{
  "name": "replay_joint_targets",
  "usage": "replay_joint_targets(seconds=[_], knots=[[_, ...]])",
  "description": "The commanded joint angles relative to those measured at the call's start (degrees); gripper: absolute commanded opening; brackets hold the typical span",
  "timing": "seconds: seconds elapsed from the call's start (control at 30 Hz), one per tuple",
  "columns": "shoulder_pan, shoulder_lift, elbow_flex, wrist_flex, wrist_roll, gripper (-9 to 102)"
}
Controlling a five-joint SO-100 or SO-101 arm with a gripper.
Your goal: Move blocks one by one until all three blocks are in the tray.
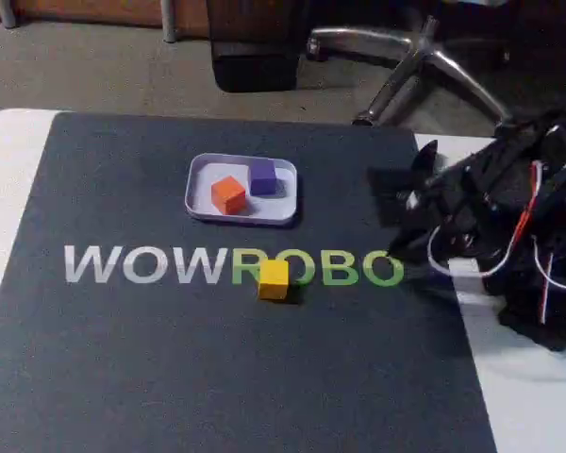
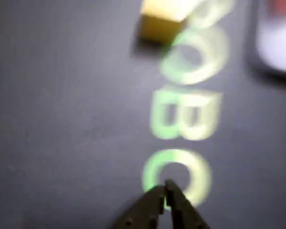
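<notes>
My gripper (image 2: pixel 166 193) hung low over the last green letter on the dark mat (image 1: pixel 170 359), its jaws together and holding nothing. The yellow block (image 1: pixel 274 279) sat on the mat's lettering, well to my left in the fixed view and nearer the camera than the tray (image 1: pixel 198 179). The orange block (image 1: pixel 228 194) and purple block (image 1: pixel 262 176) lay side by side inside that tray.

In the wrist view, the gripper (image 2: pixel 165 191) is entering from the near edge with its fingertips pressed together, lying over the nearest green letter on the dark mat (image 2: pixel 62 119). The yellow block (image 2: pixel 162 21) is sitting at the far edge, just left of the lettering. The tray (image 2: pixel 276 43) is showing blurred at far right.
</notes>
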Motion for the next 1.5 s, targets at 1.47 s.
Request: replay_joint_targets(seconds=[1.47], knots=[[-0.53,-83.58,-60.38,-7.12,17.05,16]])
